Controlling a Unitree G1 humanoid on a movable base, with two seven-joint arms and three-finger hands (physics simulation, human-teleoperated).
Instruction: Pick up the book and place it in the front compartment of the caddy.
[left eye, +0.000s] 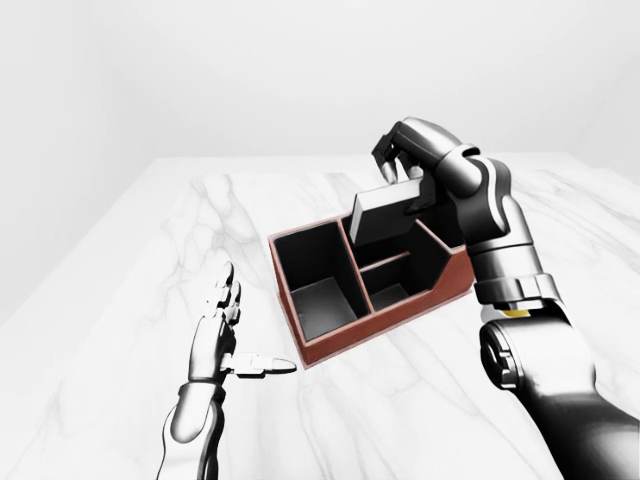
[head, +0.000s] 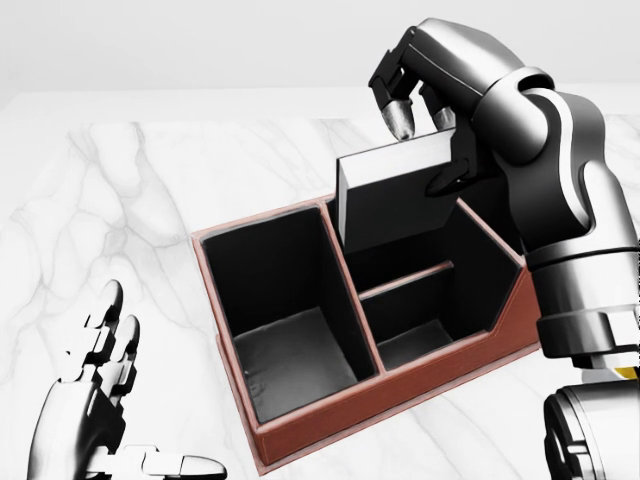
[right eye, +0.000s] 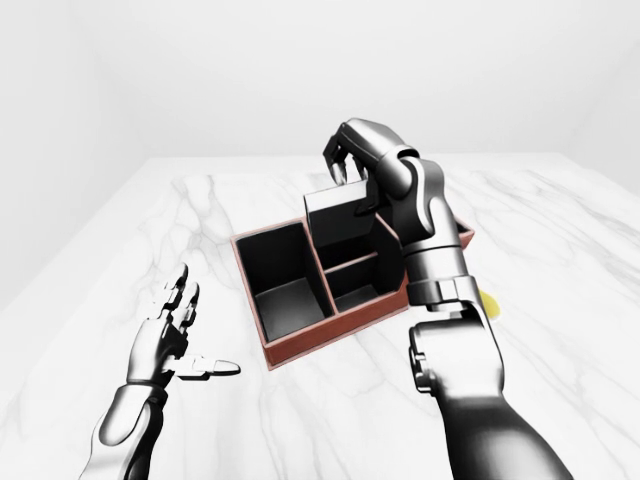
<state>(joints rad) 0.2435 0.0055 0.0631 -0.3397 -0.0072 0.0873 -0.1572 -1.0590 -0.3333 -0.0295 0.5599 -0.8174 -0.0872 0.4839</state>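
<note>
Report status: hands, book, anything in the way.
Right hand shut on book, tilted above the caddy, over its upper-right compartment. Left hand open, empty, off to the left. All compartments empty; nothing blocking.

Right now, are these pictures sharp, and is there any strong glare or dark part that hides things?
Head view: sharp, with bright highlights on the right hand; the caddy is black inside, so the compartment floors barely show. Left-eye view: sharp, evenly lit, white table nearly merging with the pale wall. Right-eye view: the same.
</note>
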